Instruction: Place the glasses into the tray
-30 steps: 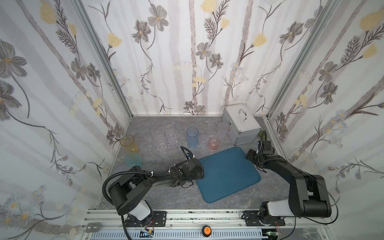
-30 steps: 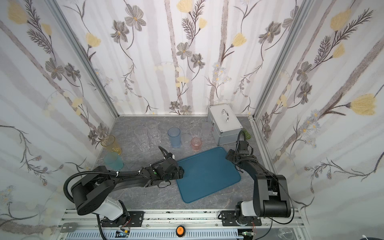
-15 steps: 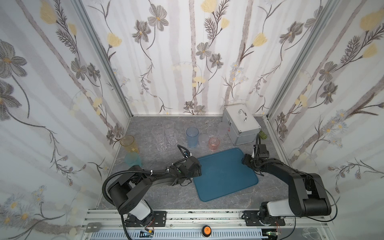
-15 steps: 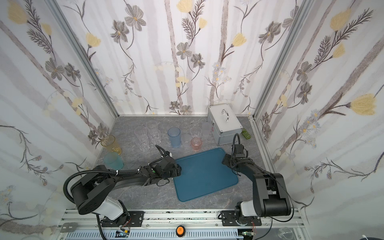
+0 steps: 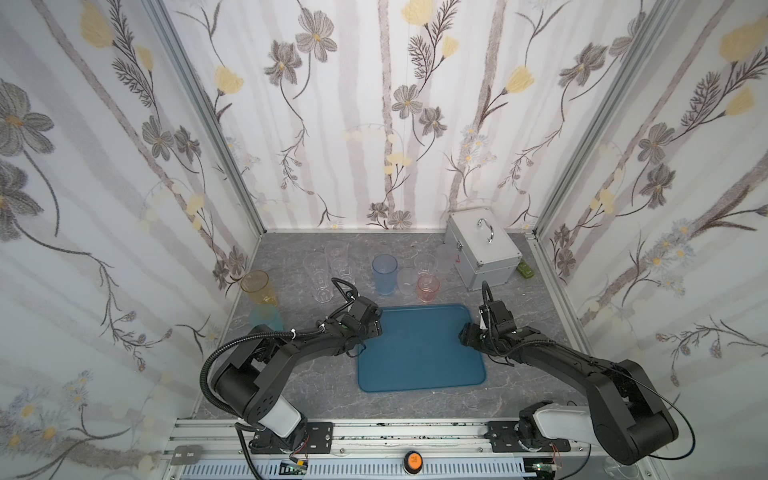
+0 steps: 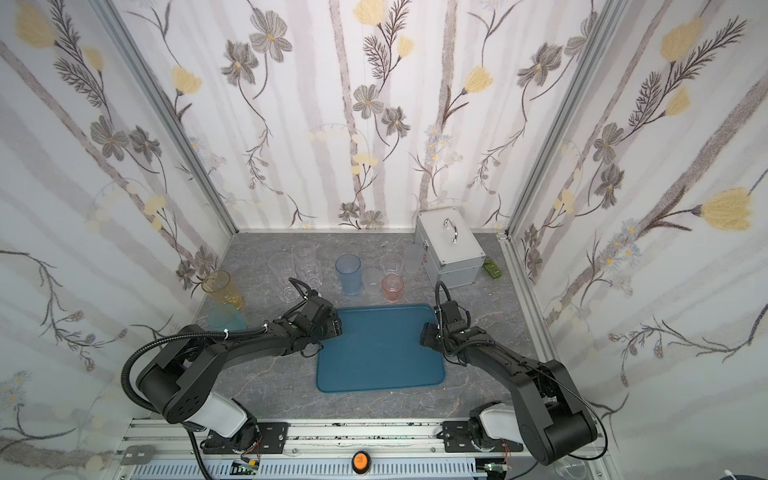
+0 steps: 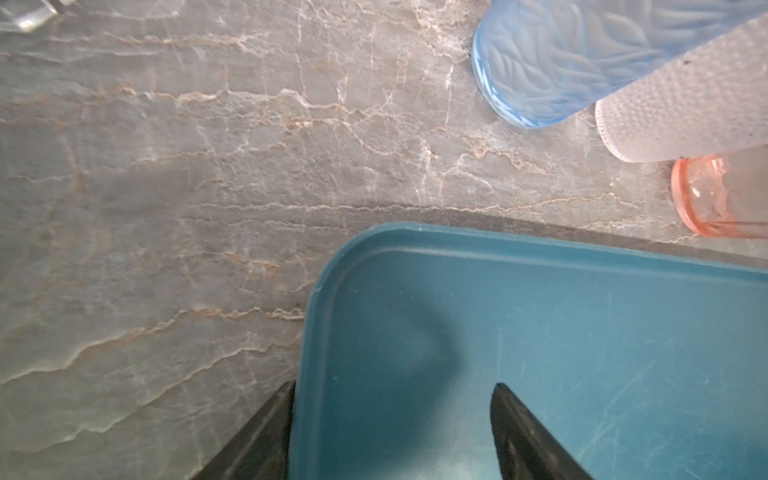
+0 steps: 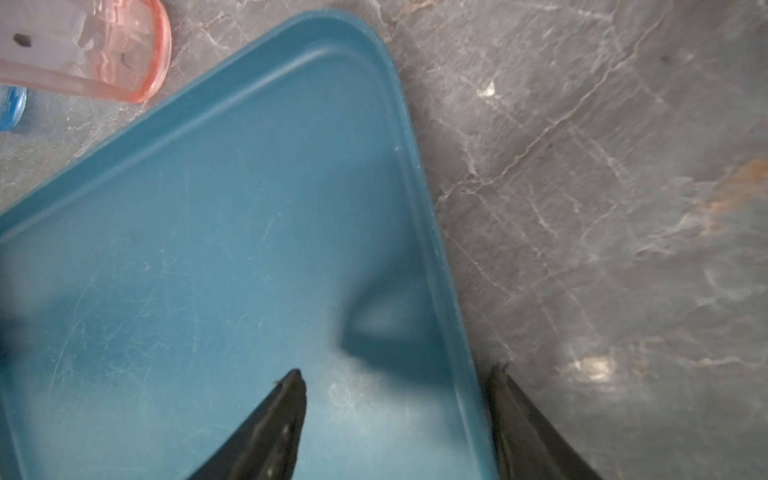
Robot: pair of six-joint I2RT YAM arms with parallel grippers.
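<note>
Tray: the tray [image 5: 419, 357] lies empty and square on the surface [image 5: 320, 399], between the arms.
Glasses: the glasses [image 5: 384, 274] all stand on the surface, behind the tray and off to its left.
Left jaws: open, astride the tray's left rim, one inside and one outside, not clamped.
Right jaws: open, likewise astride the right rim.
Why: likely to nudge the tray into position for loading.
</note>
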